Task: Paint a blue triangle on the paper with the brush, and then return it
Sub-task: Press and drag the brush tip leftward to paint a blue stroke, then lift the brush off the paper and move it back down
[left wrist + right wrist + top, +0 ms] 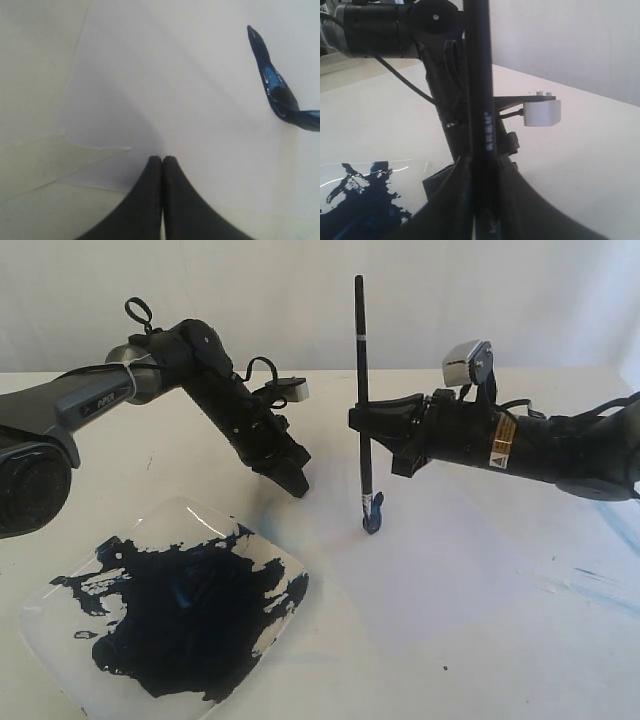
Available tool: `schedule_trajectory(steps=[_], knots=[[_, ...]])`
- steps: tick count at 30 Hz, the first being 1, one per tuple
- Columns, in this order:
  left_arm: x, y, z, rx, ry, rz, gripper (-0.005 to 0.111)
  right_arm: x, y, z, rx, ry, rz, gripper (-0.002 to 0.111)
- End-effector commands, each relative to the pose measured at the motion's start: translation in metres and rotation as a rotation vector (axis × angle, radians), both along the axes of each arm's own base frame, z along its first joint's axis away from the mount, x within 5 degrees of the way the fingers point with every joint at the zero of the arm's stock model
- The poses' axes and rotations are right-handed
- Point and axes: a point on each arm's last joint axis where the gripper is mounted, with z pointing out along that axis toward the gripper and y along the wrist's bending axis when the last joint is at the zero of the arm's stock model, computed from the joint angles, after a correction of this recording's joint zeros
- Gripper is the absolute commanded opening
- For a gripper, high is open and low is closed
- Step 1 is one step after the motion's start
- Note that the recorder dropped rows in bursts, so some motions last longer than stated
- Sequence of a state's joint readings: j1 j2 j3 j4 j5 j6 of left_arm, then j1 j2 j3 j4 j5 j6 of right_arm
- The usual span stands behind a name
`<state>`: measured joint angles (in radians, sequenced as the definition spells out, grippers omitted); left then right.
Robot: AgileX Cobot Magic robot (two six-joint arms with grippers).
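Observation:
My right gripper is shut on the black handle of the brush, which stands upright. The blue-stained bristle tip touches the paper. A short curved stroke of wet blue paint lies at the tip. No closed blue triangle shows in any view. My left gripper hovers just above the paper's edge, left of the brush, shut with nothing in it.
A clear square plastic plate sits at the front left, holding a big dark navy paint puddle; its corner lies close to my left gripper. Faint light-blue smears mark the table at the right.

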<state>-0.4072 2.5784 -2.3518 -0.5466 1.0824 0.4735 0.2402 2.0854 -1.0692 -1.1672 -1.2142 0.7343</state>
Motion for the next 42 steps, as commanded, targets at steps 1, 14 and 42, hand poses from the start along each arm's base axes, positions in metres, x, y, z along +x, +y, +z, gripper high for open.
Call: schedule_trajectory(steps=[1,14,42], knots=[[-0.001,-0.001,0.001,0.010,0.000,-0.006,0.000,-0.009,0.007,0.004,-0.010,-0.001,0.051,0.000],[-0.001,-0.001,0.001,0.011,0.002,-0.007,0.000,-0.016,0.011,0.012,-0.019,0.019,0.099,0.000],[-0.003,-0.001,0.001,0.014,0.012,-0.014,0.000,-0.014,0.000,0.077,0.026,-0.018,-0.077,0.000]])
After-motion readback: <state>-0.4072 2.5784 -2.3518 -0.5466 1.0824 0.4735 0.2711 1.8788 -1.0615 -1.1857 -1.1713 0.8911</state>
